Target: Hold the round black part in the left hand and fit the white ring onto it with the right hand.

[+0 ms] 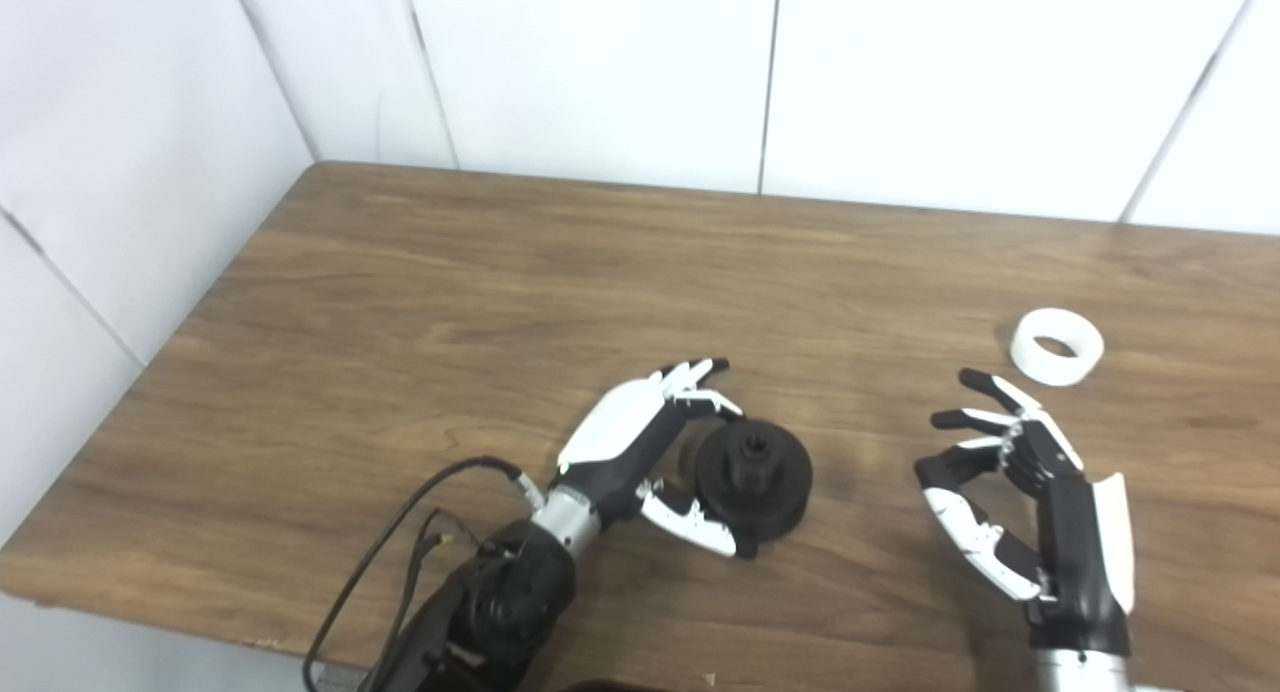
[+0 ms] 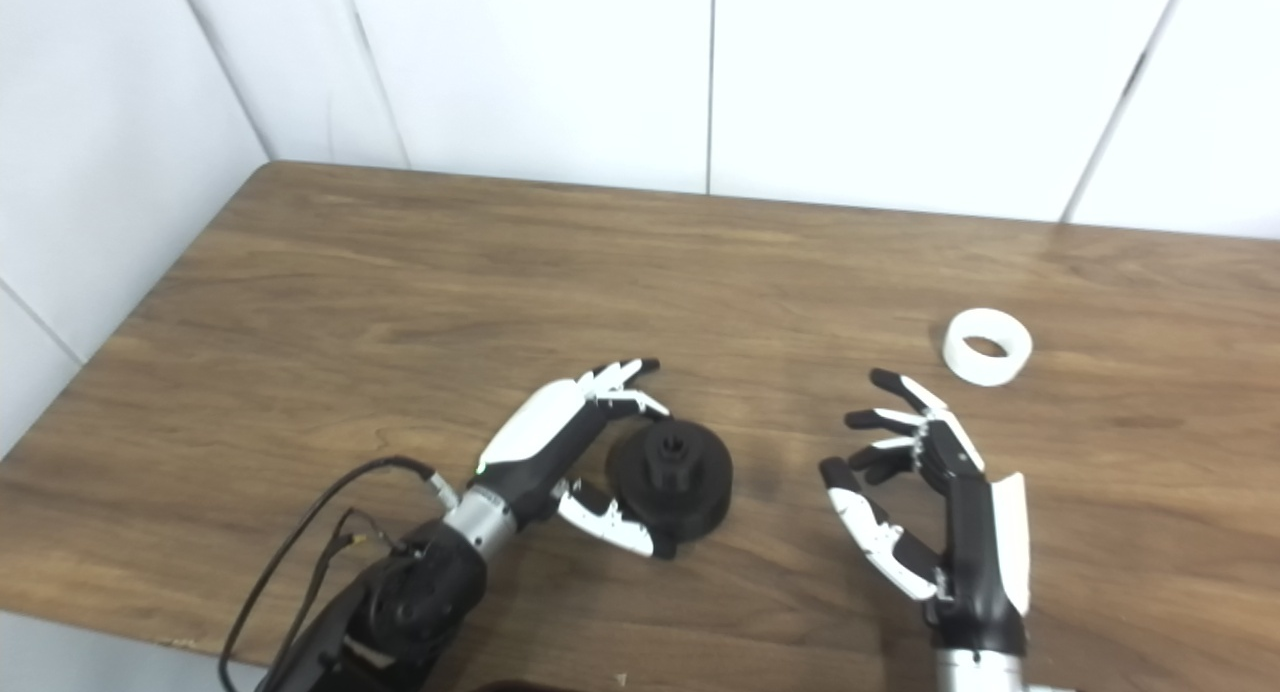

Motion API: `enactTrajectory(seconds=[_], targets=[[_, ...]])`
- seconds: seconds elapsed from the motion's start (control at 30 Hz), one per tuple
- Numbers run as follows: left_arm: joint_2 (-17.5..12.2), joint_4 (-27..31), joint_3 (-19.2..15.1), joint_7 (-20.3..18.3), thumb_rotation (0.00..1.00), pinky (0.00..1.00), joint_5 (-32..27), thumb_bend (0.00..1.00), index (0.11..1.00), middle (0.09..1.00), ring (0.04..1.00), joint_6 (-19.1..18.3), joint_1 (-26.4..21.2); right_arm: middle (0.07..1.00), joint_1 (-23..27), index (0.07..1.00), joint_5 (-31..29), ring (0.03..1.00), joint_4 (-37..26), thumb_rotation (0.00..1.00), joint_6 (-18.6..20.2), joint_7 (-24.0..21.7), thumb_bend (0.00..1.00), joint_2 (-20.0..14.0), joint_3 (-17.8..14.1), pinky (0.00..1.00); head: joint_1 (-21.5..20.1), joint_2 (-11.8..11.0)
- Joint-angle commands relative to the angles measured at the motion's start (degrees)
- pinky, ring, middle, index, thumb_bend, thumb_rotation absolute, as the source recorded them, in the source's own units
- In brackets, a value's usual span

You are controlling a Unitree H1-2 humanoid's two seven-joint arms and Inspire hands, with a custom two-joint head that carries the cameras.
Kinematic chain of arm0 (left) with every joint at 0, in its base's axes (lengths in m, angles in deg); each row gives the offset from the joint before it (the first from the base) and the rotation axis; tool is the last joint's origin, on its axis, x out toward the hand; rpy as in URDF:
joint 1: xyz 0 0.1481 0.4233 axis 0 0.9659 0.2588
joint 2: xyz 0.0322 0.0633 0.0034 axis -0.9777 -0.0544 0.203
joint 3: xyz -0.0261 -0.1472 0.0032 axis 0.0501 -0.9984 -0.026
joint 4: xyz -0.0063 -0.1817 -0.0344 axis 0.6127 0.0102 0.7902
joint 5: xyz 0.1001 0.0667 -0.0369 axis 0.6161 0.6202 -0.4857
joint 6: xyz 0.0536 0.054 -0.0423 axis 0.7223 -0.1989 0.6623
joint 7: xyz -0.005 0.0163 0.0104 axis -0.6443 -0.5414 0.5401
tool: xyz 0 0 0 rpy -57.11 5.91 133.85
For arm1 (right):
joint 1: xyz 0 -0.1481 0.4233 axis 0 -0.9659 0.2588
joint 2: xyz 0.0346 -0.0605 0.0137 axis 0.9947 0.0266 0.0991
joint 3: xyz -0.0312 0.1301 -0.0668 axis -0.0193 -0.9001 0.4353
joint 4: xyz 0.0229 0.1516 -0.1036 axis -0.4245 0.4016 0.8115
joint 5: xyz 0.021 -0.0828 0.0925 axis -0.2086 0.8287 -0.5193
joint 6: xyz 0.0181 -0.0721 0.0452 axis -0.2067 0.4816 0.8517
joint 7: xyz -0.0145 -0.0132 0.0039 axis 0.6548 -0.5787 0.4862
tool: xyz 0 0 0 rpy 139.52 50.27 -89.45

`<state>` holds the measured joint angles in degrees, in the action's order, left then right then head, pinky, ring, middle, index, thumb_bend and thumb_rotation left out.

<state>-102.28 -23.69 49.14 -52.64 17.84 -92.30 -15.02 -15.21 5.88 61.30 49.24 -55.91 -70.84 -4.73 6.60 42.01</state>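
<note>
Left robot hand (image 1: 650, 452) cupping round black part (image 1: 755, 472), right robot hand (image 1: 1020, 492) empty, white ring (image 1: 1057, 346) beyond

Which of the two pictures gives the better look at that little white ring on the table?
The right eye view: the white ring lies further from the picture's edge, hole plainly visible, untouched on the table. The left eye view shows the same ring, nearer the right edge.

Wooden table (image 1: 500, 272) with dark walnut-grain top, set into a corner of white panelled walls. Round black part (image 1: 755, 472) with a raised central hub lies flat on the table near its front edge. White ring (image 1: 1057, 346) lies flat, opening upward, well apart from the black part, to its right and farther back towards the wall
</note>
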Motion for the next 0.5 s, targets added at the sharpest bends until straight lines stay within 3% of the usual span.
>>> enactTrajectory(seconds=[0.0, 0.13, 0.37, 0.47], targets=[[0.0, 2.6, 0.6, -1.4, 0.26, 1.00, 1.1, 0.97, 0.584, 0.982, 1.000, 0.4, 0.1, 0.622, -1.7, 0.779, 1.0, 0.487, -2.1, 0.36, -0.4, 1.4, 0.44, 7.5, 0.2, 0.40, 0.0, 0.1], [0.2, 4.8, 1.5, -2.5, 0.25, 1.00, 2.6, 0.99, 0.579, 0.978, 1.000, 0.8, 1.4, 0.620, -1.6, 0.778, 1.1, 0.485, -2.6, 0.35, 0.3, 1.6, 0.44, 8.1, 0.8, 0.40, -2.3, 0.7], [0.6, 6.4, 2.3, -3.5, 0.21, 1.00, 4.2, 0.97, 0.587, 0.979, 1.000, 1.1, 2.9, 0.629, -1.4, 0.779, 1.9, 0.486, -2.6, 0.42, 0.3, 2.5, 0.45, 8.1, 1.2, 0.38, -3.6, 1.1], [0.8, 6.2, 2.3, -3.3, 0.23, 1.00, 4.0, 0.96, 0.586, 0.982, 1.000, 2.1, 3.1, 0.619, -1.2, 0.778, 2.4, 0.483, -2.4, 0.39, 0.3, 3.2, 0.43, 7.8, 0.7, 0.39, -4.8, 1.2]])
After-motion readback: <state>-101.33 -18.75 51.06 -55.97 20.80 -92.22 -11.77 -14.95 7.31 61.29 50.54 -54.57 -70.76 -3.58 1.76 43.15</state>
